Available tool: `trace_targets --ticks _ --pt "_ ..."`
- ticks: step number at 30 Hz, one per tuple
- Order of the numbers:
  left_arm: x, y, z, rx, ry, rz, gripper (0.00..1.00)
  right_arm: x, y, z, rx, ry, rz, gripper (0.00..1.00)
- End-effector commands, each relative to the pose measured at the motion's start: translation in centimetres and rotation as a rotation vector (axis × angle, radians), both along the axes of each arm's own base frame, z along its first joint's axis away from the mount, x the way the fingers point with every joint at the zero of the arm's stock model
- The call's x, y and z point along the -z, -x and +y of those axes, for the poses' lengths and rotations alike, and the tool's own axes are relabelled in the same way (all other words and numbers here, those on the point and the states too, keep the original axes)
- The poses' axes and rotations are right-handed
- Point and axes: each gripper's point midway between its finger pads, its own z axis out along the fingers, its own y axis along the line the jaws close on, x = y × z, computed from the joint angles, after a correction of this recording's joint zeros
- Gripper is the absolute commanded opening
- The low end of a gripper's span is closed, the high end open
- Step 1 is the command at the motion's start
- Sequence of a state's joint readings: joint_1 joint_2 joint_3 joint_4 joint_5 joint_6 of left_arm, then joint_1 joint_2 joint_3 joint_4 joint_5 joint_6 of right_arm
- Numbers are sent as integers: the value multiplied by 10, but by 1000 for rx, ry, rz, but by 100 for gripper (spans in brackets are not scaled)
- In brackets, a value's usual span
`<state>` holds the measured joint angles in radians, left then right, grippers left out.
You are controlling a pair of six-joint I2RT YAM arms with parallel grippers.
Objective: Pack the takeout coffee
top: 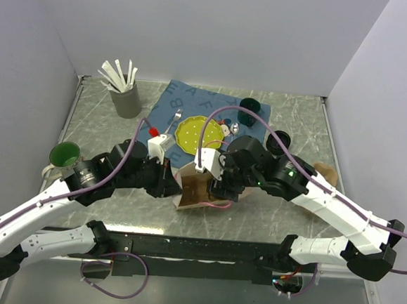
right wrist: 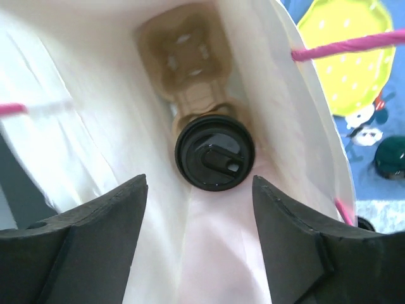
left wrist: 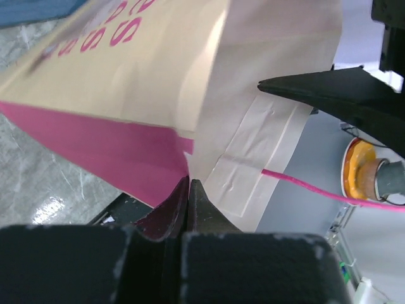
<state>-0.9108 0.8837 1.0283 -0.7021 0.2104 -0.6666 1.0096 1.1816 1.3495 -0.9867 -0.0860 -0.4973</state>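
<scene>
The takeout coffee (right wrist: 215,152) shows only its round black lid. It stands upright deep inside the brown paper bag (top: 193,188), seated in a tan cardboard carrier (right wrist: 186,54) at the bag's bottom. My right gripper (right wrist: 199,190) is open and empty, above the bag's mouth, its fingers apart from the lid; in the top view it (top: 220,187) hangs over the bag. My left gripper (left wrist: 188,183) is shut on the bag's edge (left wrist: 158,76) beside a taped pink handle (left wrist: 304,183); in the top view it (top: 175,185) is at the bag's left side.
A blue mat (top: 193,105) at the back holds a yellow plate (top: 198,134) and a dark green mug (top: 248,110). A grey holder with white sticks (top: 125,98) stands back left. A green-lined cup (top: 64,155) sits far left. A black round item (top: 278,140) lies right of the plate.
</scene>
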Motion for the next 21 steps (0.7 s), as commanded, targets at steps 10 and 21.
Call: trace_targets --ticks 10,21 --pt "-24 -21 7 -152 -28 30 20 -55 -8 23 50 -164 -16 66" --pt "-43 -35 19 -231 -65 -20 66 -90 -20 34 88 -254 -64 64"
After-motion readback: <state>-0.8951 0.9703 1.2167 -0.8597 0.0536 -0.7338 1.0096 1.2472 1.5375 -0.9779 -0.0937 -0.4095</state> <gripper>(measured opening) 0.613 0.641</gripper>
